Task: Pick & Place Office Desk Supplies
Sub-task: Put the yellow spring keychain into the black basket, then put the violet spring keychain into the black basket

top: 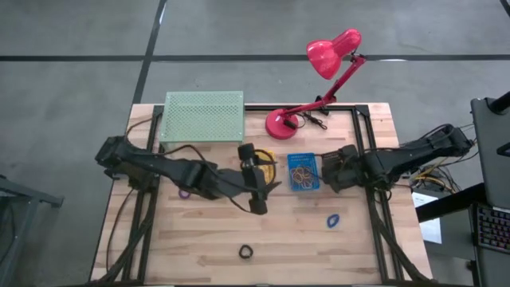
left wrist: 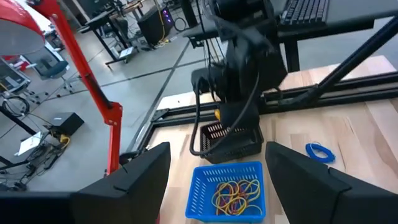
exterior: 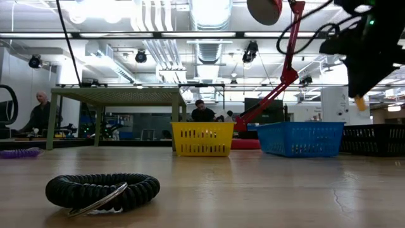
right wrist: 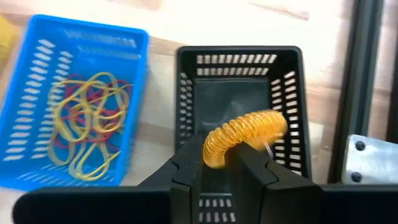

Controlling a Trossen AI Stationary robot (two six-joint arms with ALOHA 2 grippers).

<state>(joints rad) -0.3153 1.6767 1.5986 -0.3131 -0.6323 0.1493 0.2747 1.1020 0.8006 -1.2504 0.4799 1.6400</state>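
While left pincer (left wrist: 217, 180) spreads, right pincer (right wrist: 219, 163) pinches orange coil (right wrist: 244, 138) above black basket (right wrist: 292, 106).

arms: two, dark, jointed — black cables trailing | right gripper (right wrist: 216, 171): black fingers

Orange coil (right wrist: 244, 138) pinched above black basket (right wrist: 239, 93); rubber bands (right wrist: 87, 118) fill blue basket (right wrist: 37, 50) at its nine o'clock.
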